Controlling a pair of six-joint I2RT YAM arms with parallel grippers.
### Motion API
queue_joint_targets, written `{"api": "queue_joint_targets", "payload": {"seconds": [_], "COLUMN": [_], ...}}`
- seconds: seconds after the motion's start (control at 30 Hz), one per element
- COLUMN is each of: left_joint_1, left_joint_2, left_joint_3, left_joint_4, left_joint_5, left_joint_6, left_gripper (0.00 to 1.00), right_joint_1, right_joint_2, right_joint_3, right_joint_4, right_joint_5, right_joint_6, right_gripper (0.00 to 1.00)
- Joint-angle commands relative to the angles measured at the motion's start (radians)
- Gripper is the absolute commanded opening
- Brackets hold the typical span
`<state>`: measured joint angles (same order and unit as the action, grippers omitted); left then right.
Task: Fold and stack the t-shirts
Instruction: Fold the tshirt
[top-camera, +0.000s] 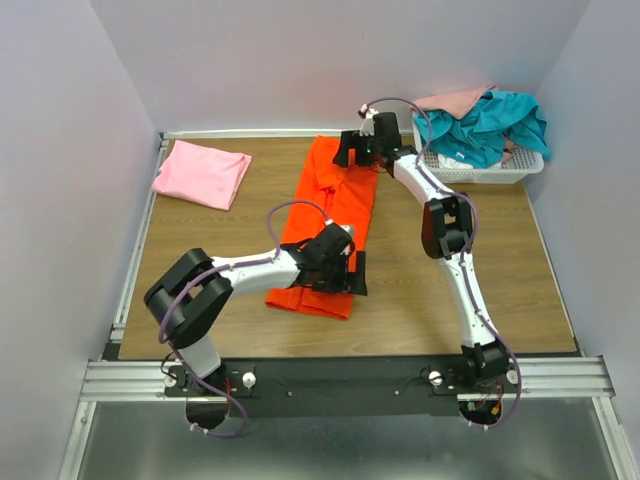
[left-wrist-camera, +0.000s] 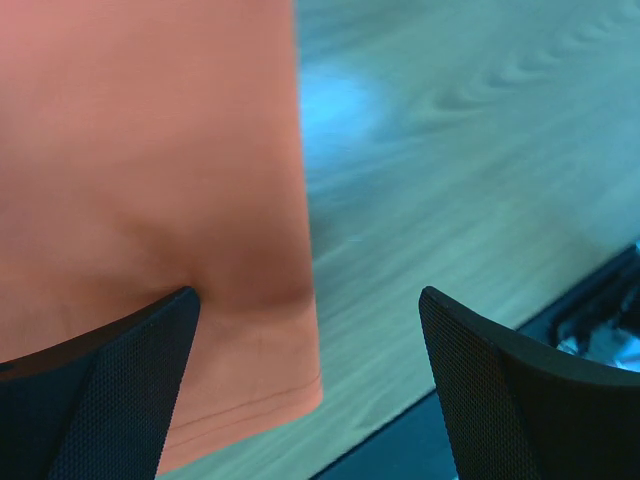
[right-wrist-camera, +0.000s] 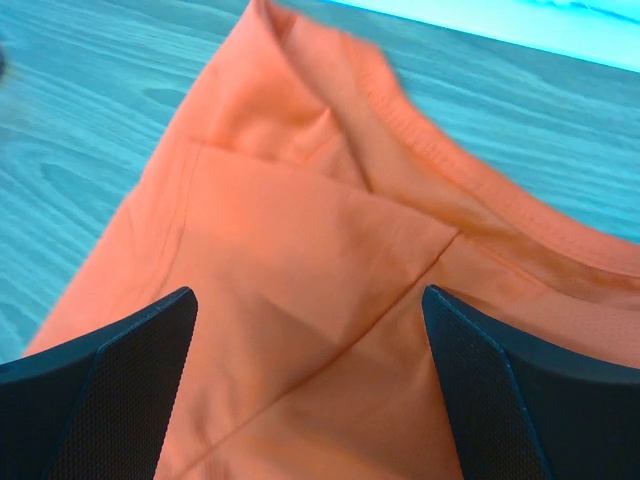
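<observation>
The orange t-shirt (top-camera: 335, 210) lies as a long folded strip down the middle of the table. My left gripper (top-camera: 345, 270) is open over its near right hem corner; the left wrist view shows the hem (left-wrist-camera: 240, 390) between the fingers, not gripped. My right gripper (top-camera: 362, 152) is open over the far collar end; the right wrist view shows the collar (right-wrist-camera: 450, 170) and folded cloth (right-wrist-camera: 310, 330) under the spread fingers. The light pink t-shirt (top-camera: 203, 172) lies folded at the far left. The teal t-shirt (top-camera: 490, 125) and peach-pink t-shirt (top-camera: 455, 100) sit heaped in the basket.
A white mesh basket (top-camera: 480, 172) stands at the table's far right corner. Grey walls close in the left, back and right sides. A metal rail (top-camera: 350, 378) with both arm bases runs along the near edge.
</observation>
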<state>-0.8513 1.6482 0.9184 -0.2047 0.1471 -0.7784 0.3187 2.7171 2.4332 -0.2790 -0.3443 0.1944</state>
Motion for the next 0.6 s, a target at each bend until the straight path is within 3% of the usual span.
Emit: {"api": "queue_joint_targets", "payload": {"seconds": [0.0,0.17,0.33,0.43,0.47,0.5,0.57], "left_joint_1": [-0.077,-0.115,-0.115,-0.106,-0.097,-0.083,-0.036], "left_joint_2": [0.055,0.018,-0.105,-0.218,-0.284,-0.313,-0.375], "left_joint_3": [0.118,0.252,0.186,0.095,0.068,0.041,-0.057], "left_joint_4": [-0.045,-0.082,-0.116,-0.192,-0.246,-0.246,-0.323], "left_joint_5": [0.080,0.043,-0.065,-0.206,-0.243,-0.277,-0.355], "left_joint_6": [0.034,0.085,0.059,0.010,-0.039,-0.065,-0.119], "left_gripper": [0.98,0.98,0.98,0.98,0.98,0.98,0.98], "right_joint_1": [0.002,0.002,0.000,0.002,0.002,0.000,0.000], "right_joint_2": [-0.025,-0.215,-0.449,-0.621,-0.720,-0.721,-0.870], "right_joint_3": [0.075,-0.020,-0.227,-0.446,-0.593,-0.665,-0.826], "right_joint_4": [-0.011,-0.011,-0.012,-0.012,-0.011,-0.009,-0.005], "right_joint_5": [-0.058,-0.027,0.132,0.232,0.240,0.237,0.234], "right_joint_6": [0.010,-0.007,0.032,0.130,0.154,0.175,0.264], "right_gripper": [1.00,1.00,1.00,1.00,1.00,1.00,1.00]}}
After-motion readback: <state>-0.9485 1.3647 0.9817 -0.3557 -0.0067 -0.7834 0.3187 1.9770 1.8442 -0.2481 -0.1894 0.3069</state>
